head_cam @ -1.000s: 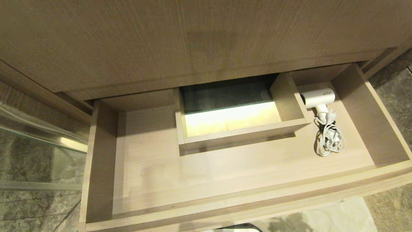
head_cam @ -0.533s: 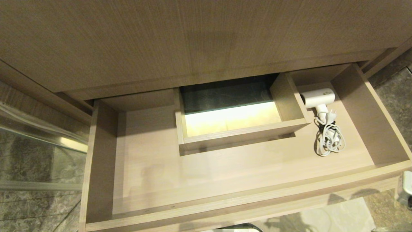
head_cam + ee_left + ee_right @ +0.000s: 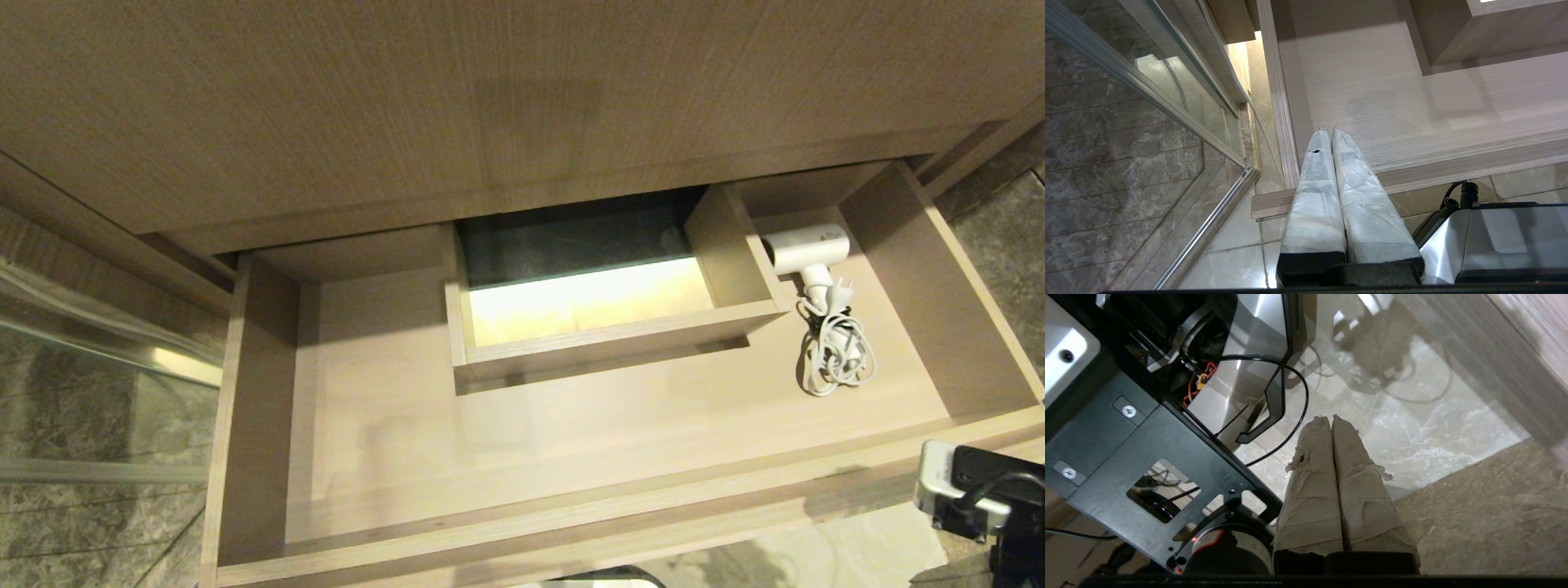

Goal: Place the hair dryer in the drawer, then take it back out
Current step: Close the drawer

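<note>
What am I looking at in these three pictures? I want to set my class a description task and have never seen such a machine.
It is a wheeled robot with two arms, each ending in a pincer. One picture looks down from its head; the others come from cameras on each wrist. Below is an open wooden drawer with a boxed cutout at the back. A white hair dryer lies inside at the right, its cord bundled beside it. The left pincer is shut and empty near the drawer's left front corner. The right pincer is shut, empty, over the floor. Nothing is held.
</note>
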Robot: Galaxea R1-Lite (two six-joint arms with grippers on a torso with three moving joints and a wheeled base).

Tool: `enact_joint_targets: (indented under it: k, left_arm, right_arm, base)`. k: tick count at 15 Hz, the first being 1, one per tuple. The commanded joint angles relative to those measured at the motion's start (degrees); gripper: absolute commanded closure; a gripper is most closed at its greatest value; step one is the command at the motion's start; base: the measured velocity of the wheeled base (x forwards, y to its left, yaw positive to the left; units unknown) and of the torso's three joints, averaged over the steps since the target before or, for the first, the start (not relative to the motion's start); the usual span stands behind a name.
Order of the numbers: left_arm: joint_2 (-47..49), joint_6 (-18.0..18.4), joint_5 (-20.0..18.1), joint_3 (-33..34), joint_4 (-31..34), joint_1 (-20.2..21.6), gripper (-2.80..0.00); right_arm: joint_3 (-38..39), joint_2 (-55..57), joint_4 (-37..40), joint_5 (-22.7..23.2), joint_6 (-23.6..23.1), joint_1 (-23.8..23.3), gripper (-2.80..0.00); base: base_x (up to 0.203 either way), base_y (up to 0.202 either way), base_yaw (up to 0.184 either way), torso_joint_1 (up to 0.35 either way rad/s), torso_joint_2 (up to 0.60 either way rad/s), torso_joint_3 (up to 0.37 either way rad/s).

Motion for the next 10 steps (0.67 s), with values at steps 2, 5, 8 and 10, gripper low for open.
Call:
enact_joint_targets:
  k: [2, 5, 8, 10]
  left_arm:
    - [0.00, -0.04, 0.01, 0.00, -0.01, 0.00, 0.00]
    - [-0.01, -0.04, 0.01, 0.09, -0.01, 0.00, 0.00]
    - [-0.09, -0.04, 0.01, 0.09, -0.01, 0.00, 0.00]
    - [-0.05, -0.04, 0.01, 0.09, -0.01, 0.00, 0.00]
  right_arm:
    - [-0.20, 3.67, -1.54, 0.11, -0.50, 0.06, 0.00]
    - [-0.65, 6.27, -3.91, 0.13, -1.10, 0.01, 0.00]
    - [-0.87, 8.51, -6.21, 0.04, -1.16, 0.01, 0.00]
    - [-2.36, 10.01, -6.72, 0.13, -1.07, 0.01, 0.00]
  base:
    - [0.000, 0.000, 0.000, 0.000, 0.00, 0.000]
    - [0.000, 0.000, 0.000, 0.000, 0.00, 0.000]
    - [0.000, 0.000, 0.000, 0.000, 0.00, 0.000]
    - [0.000, 0.000, 0.000, 0.000, 0.00, 0.000]
